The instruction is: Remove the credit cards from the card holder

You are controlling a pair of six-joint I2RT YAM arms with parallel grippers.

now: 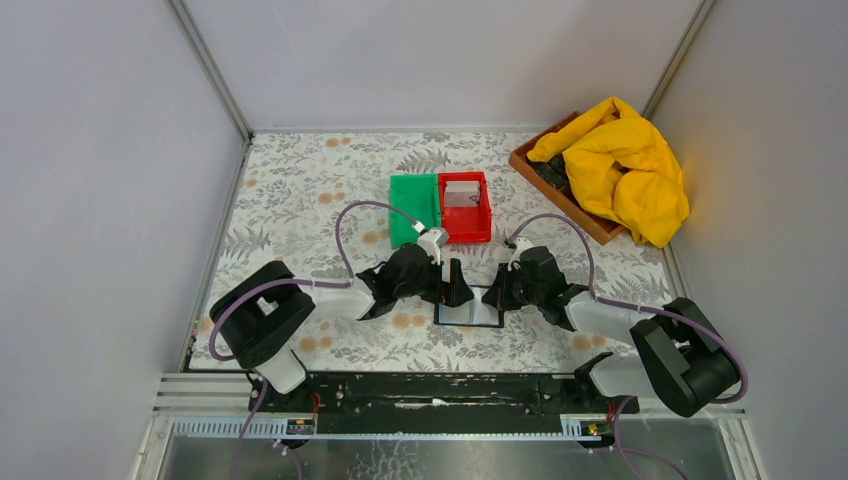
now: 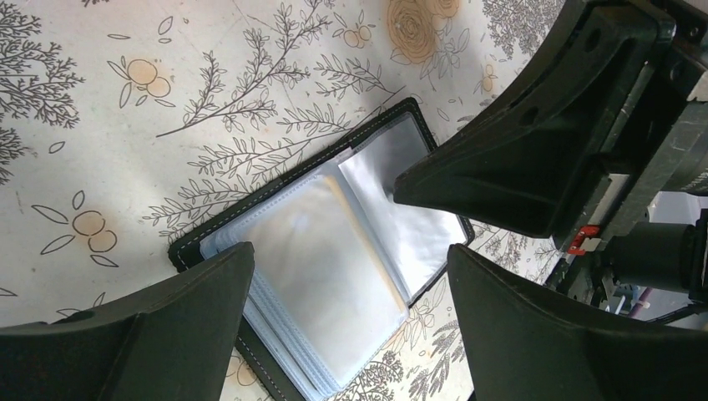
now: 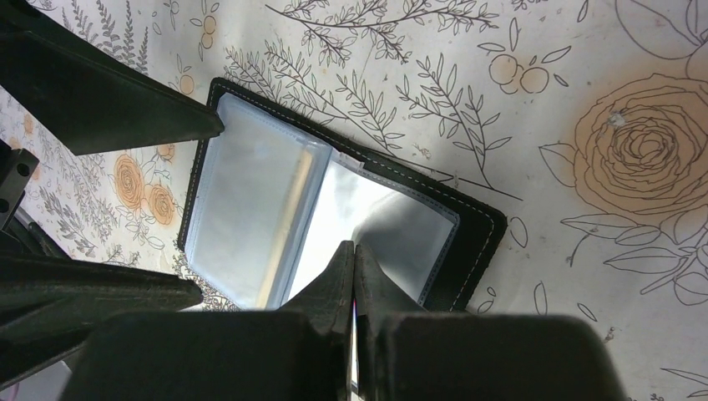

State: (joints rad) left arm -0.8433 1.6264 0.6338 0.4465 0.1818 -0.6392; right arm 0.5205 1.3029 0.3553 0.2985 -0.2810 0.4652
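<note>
You have the card holder (image 3: 267, 209) lying open and flat on the floral table (image 1: 300, 190), between the two arms and on the near side of the red bin (image 1: 487, 215) and green bin (image 1: 410, 215). Your right gripper (image 3: 355, 251) is closed finger to finger with nothing between. Its tip is set down on the sleeve on its own side, and I judge this pins the folder against sliding or folding shut. Your left gripper (image 2: 351, 251) stands wide open and empty, its fingers straddling the other page, placed, I judge, to work a card out. The holder shows a black stitched cover and glossy bluish-grey sleeves. A pale edge near the spine hints at a card inside, but this is unconfirmed. What looks like a small box, grey-white, lies in the red bin.
</note>
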